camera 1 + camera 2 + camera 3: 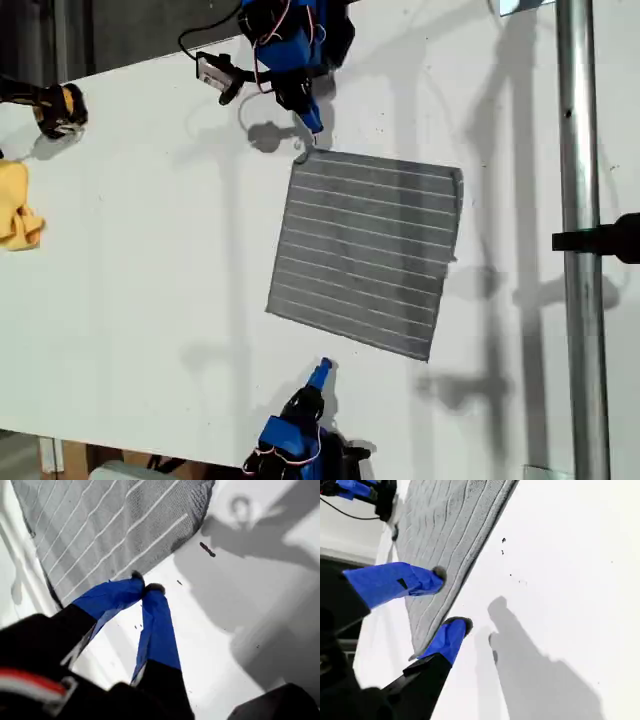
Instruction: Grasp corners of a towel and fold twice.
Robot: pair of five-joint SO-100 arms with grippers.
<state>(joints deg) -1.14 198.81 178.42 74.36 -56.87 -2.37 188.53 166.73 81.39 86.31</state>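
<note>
Item: towel [365, 250], flat, mid-worktop [150, 250].
Your first end effector [312, 122], 12 o'clock in the exterior view: pinched closed beside a corner [297, 160], apparently empty. Risk: it shoves the fabric instead of catching it.
Your second end effector [322, 370], 6 o'clock: partly open, short of the edge. Risk: a one-sided lift skews the fold.

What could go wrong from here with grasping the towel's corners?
My first gripper is shut, over bare table beside the towel; it may miss the corner unless it opens first. My second gripper is open at the towel's edge, seemingly between corners in the exterior view, so it could pinch mid-edge and fold crookedly.
</note>
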